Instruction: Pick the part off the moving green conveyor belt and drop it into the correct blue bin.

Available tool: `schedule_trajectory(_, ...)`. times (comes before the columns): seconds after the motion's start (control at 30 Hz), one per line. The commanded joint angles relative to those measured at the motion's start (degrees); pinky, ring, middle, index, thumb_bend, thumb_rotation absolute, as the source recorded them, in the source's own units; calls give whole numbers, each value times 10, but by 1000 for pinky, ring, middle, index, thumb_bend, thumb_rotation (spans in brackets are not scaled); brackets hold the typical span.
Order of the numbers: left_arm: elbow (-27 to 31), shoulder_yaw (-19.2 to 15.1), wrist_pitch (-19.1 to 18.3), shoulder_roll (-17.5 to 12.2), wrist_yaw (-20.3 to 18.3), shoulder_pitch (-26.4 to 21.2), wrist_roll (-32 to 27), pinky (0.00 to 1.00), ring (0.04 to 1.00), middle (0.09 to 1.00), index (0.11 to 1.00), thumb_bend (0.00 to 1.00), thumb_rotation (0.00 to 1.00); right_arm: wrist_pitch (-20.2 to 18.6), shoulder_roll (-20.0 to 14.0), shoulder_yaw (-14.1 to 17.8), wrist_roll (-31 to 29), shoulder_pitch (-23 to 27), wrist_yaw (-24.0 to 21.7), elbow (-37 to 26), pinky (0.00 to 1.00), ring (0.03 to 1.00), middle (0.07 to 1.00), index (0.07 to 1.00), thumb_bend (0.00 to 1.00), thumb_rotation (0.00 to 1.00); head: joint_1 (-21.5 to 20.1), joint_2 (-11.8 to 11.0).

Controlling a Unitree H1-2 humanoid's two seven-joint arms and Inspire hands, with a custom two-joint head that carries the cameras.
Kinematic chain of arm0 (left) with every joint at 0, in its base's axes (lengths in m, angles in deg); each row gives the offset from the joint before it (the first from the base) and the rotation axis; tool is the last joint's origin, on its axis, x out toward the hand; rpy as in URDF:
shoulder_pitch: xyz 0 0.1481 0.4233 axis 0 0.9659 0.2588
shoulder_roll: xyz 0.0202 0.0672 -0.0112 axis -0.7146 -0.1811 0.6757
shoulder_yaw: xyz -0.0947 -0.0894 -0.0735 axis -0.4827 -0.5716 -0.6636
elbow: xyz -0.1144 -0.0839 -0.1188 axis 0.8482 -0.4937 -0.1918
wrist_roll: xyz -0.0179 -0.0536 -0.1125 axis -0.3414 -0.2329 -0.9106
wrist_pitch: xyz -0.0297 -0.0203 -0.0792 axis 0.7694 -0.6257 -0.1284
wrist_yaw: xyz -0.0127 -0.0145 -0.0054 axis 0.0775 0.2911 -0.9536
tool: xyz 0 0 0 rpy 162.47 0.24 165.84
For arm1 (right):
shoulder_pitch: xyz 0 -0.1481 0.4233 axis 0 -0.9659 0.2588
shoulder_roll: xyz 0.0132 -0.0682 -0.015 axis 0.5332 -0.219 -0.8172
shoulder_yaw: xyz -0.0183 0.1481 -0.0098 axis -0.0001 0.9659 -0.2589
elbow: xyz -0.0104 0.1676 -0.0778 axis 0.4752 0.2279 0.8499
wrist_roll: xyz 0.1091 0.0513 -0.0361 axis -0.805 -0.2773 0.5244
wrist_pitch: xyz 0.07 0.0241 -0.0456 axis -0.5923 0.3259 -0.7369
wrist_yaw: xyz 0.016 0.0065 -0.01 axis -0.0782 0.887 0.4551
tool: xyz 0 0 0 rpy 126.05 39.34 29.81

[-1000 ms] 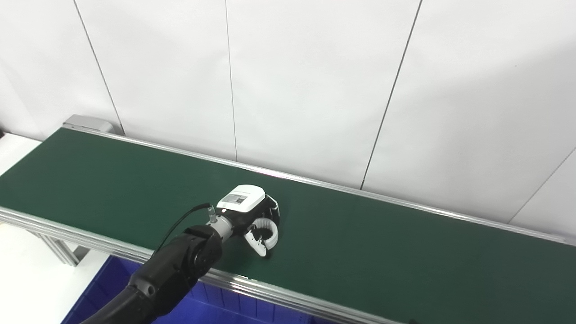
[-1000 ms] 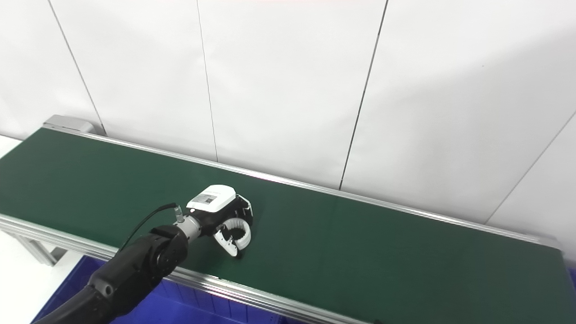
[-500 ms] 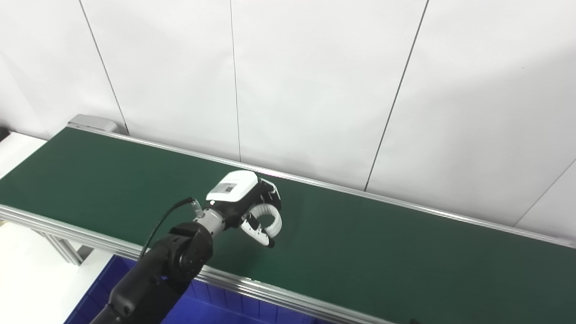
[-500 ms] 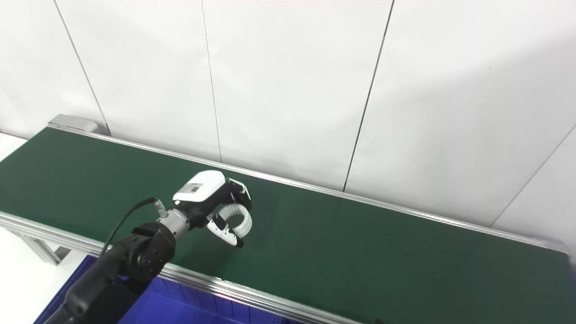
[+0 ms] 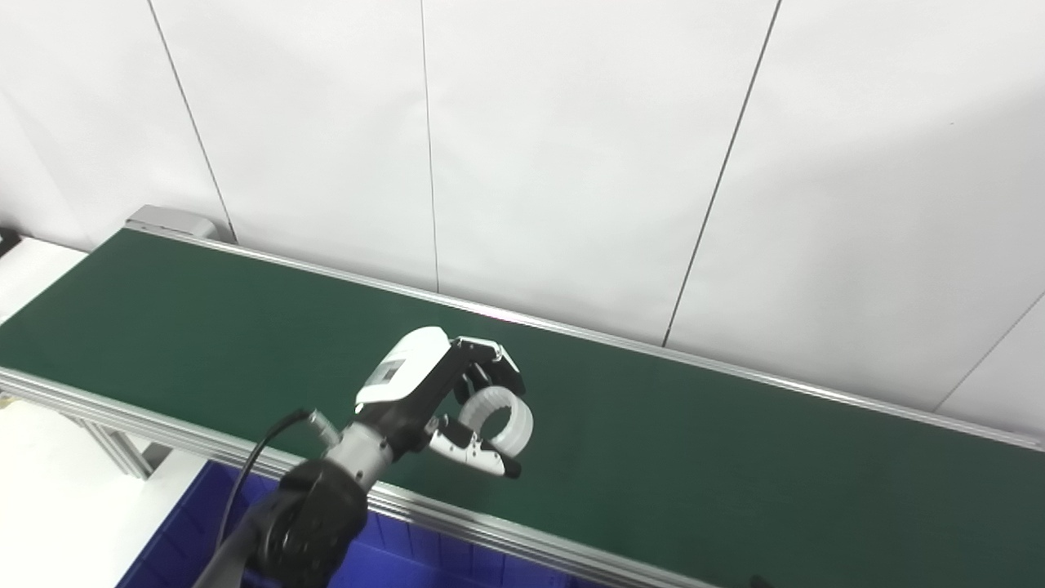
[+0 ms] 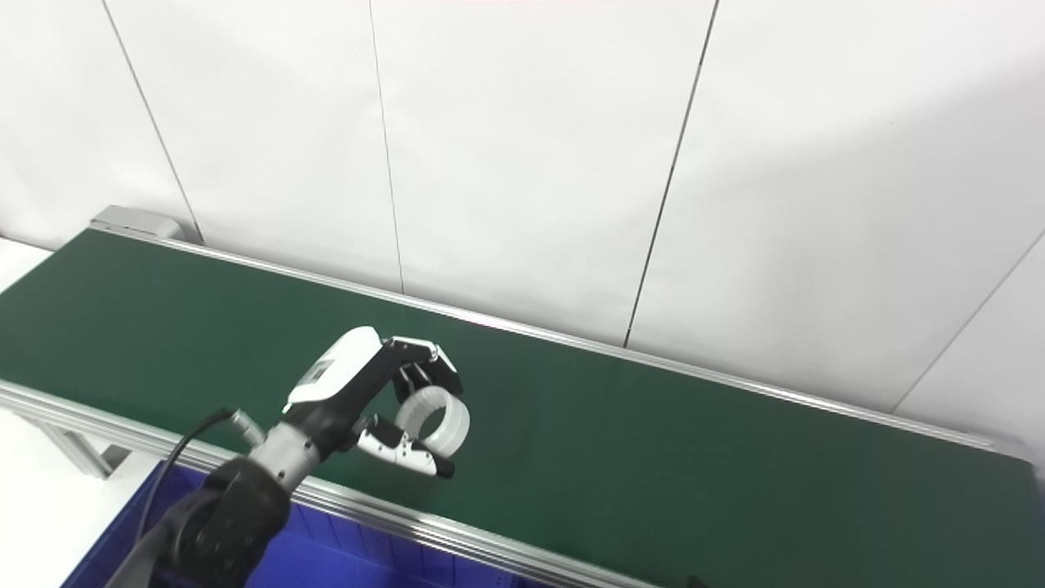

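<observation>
The left hand point(image 5: 445, 400) is clamped on a white ring-shaped part point(image 5: 500, 418), fingers point(image 5: 482, 363) curled over its top and thumb point(image 5: 478, 456) beneath. It holds the ring above the green conveyor belt point(image 5: 735, 474), near the front rail. A blue bin point(image 5: 175, 543) sits below.

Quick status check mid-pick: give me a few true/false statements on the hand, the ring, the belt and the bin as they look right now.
1. The left hand holds the white ring. True.
2. The ring lies flat on the belt. False: it is in the hand, between fingers and thumb, above the belt.
3. A blue bin sits below the belt's near rail. True.
4. The right hand is over the belt. False: it is not in view.
5. Another part lies on the belt. False: none shows.
</observation>
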Motion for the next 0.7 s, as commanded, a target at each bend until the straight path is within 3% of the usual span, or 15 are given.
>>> schedule_trajectory(0.0, 31, -10, 16, 10, 30, 18, 4, 421, 453, 505, 474, 479, 0, 30, -3, 6, -5, 3, -7, -11, 642, 748, 805, 869, 317, 676, 0, 5)
schedule_trajectory(0.33, 22, -27, 115, 88, 117, 158, -68, 458, 475, 506, 454, 478, 0, 30, -10, 24, -14, -5, -28, -28, 643, 744, 802, 862, 370, 711, 11, 35)
schedule_trajectory(0.47, 18, -21, 118, 101, 118, 185, -79, 474, 484, 505, 449, 477, 0, 30, -15, 29, -20, -7, -38, -39, 647, 747, 806, 868, 399, 744, 12, 70)
schedule_trajectory(0.5, 18, -20, 120, 102, 118, 188, -79, 472, 484, 504, 449, 477, 0, 30, -17, 31, -26, -8, -42, -44, 645, 745, 805, 867, 411, 745, 13, 98)
schedule_trajectory(0.53, 17, -19, 122, 101, 118, 190, -79, 473, 482, 503, 451, 478, 0, 30, -17, 33, -29, -8, -47, -47, 647, 747, 807, 865, 417, 735, 13, 98)
schedule_trajectory(0.57, 20, -19, 120, 101, 115, 191, -79, 474, 481, 502, 452, 478, 0, 30, -18, 35, -31, -9, -50, -53, 650, 748, 809, 865, 423, 726, 16, 117)
schedule_trajectory(0.6, 22, -18, 118, 100, 113, 192, -79, 475, 480, 500, 453, 478, 0, 30, -19, 37, -32, -10, -52, -56, 652, 750, 811, 868, 439, 726, 16, 117)
schedule_trajectory(0.67, 35, -18, 99, 96, 99, 193, -82, 481, 484, 501, 450, 477, 0, 30, -18, 40, -41, -14, -56, -66, 660, 754, 810, 867, 484, 710, 26, 141)
